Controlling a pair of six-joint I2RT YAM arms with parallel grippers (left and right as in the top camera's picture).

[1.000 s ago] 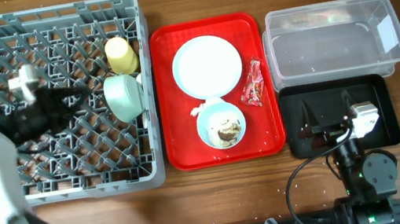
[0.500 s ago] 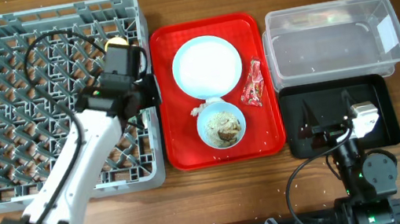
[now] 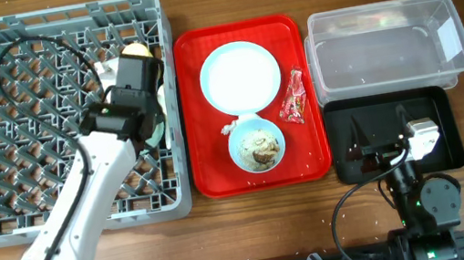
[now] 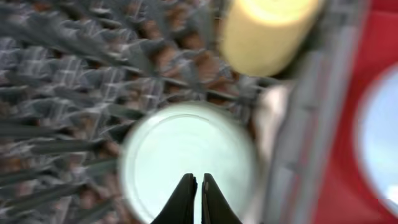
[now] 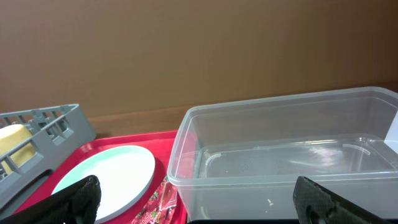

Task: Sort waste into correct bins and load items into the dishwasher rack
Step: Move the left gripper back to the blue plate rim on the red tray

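Okay, left claw [image 4: 198, 179] pinched together, empty, over pale blue bowl [image 4: 186, 155] in dishwasher rack [image 3: 7, 228]. Plate [image 3: 240, 75] lies rightward across rack wall on red tray [image 3: 290, 27]. Right claw [image 5: 199, 202] spread wide, farther off.

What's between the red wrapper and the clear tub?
Nothing visible does. The red wrapper lies at the right edge of the red tray, beside the clear tub; only tray lip and tub wall separate them.
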